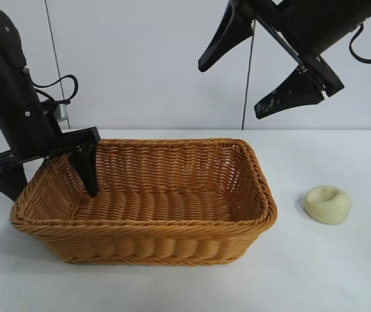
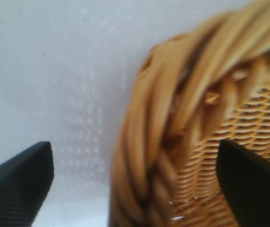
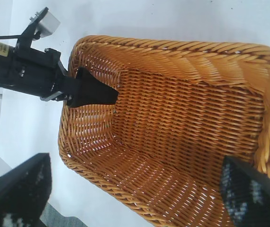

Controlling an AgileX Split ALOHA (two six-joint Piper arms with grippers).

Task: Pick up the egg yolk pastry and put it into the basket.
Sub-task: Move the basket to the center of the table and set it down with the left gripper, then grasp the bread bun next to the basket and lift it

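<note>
Pastry [image 1: 328, 204] sits on the table right of the basket [image 1: 172, 244], untouched. Left gripper [image 1: 47, 174] straddles the basket's left rim, jaws apart; right gripper [image 1: 250, 68] hangs high, jaws apart. Risk: left finger snags the rim, dragging the basket.

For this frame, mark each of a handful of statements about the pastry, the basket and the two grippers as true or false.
1. The egg yolk pastry lies in the basket. False: it sits on the table, apart from the basket's right end.
2. The left gripper straddles the basket's left rim, one finger inside and one outside. True.
3. The left gripper is shut on the rim. False: its fingers stand open, the rim between them.
4. The right gripper hangs open above the basket's far right corner, holding nothing. True.
5. The basket has nothing in it. True.
</note>
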